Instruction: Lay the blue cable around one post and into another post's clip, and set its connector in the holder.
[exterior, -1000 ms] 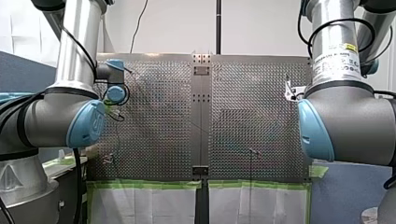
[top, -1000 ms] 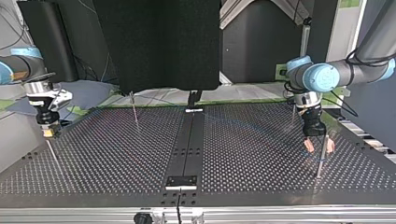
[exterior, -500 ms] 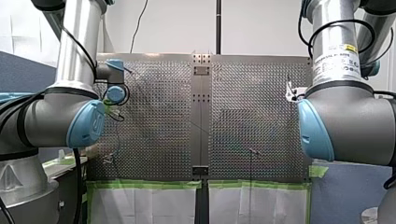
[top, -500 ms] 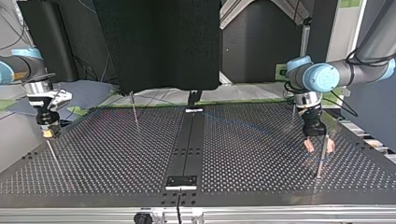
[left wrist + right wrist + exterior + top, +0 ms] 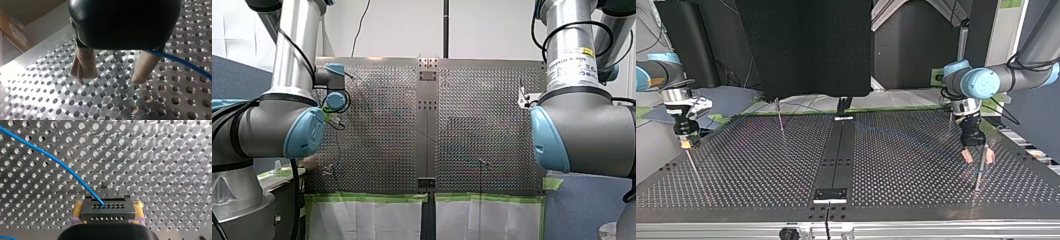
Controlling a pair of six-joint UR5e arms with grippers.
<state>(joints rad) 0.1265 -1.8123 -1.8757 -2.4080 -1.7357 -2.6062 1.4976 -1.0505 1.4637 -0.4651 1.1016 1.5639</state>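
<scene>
We are late in the job: our right gripper (image 5: 108, 204) clamps the black connector (image 5: 107, 212) at the top view's left, the blue cable (image 5: 50, 157) running off over the perforated table (image 5: 162, 157). Our left gripper (image 5: 110, 80) hangs spread, cable beside 1 finger; only seating looks undone

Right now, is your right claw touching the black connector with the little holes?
Touching. In the right wrist view, my right claw has its yellow pads pressed against both sides of the black connector, no gap.
</scene>
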